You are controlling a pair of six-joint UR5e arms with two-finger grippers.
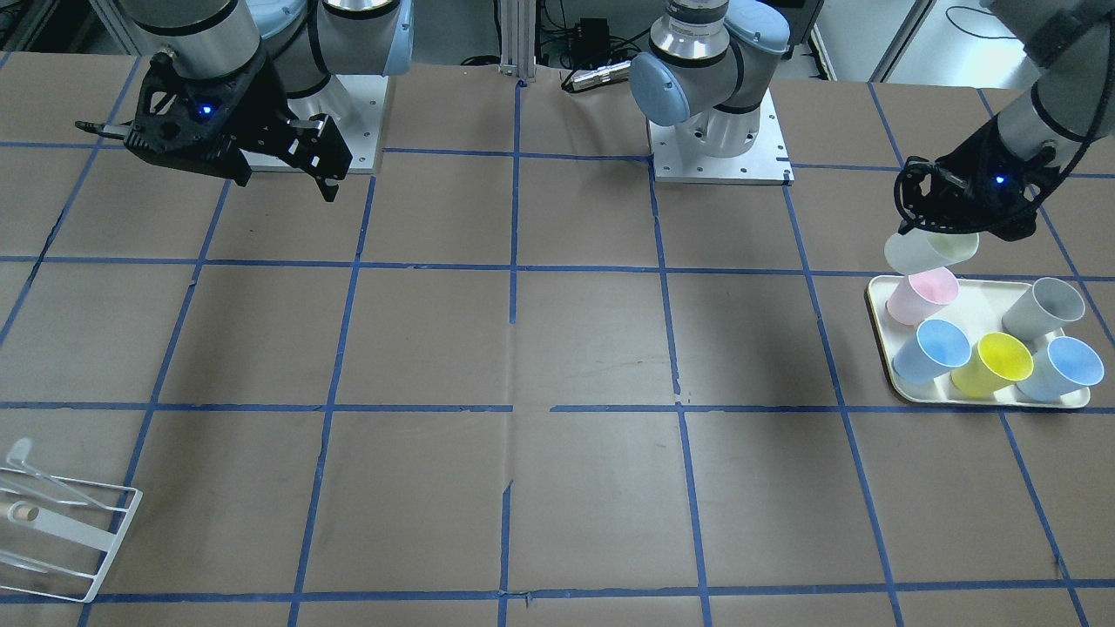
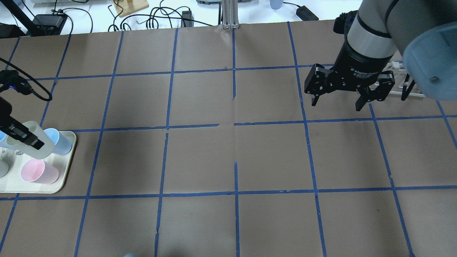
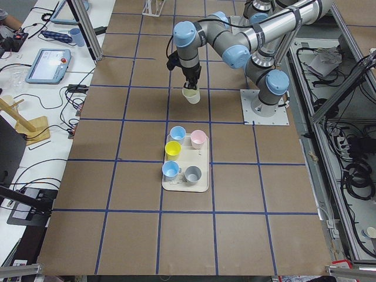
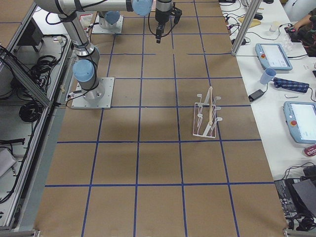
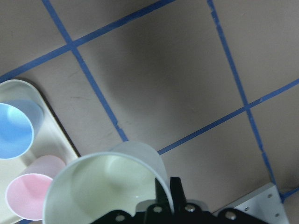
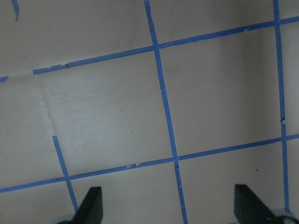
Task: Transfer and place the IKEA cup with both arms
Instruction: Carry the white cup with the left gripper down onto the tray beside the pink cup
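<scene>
**Left arm carrying the IKEA cup to its place on the tray**

The tray [image 1: 984, 305] is sitting at the worktop's left end. Above its robot-side edge, the left gripper [image 2: 34, 142] is pinching the rim of the IKEA cup [image 1: 932, 252], tilted over the pink cup [image 1: 922, 294]. The right gripper [image 2: 336, 105], fingers spread, is hovering near the right end. Advisable: clearing neighbouring cups, then lowering the cup into the tray's free spot.

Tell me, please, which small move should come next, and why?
Probably the left gripper, shut on the white cup and holding it tilted in the air near the tray, should carry it to the free spot on the tray. The right gripper hangs open far on the other side, and is not needed for setting the cup down.
</scene>
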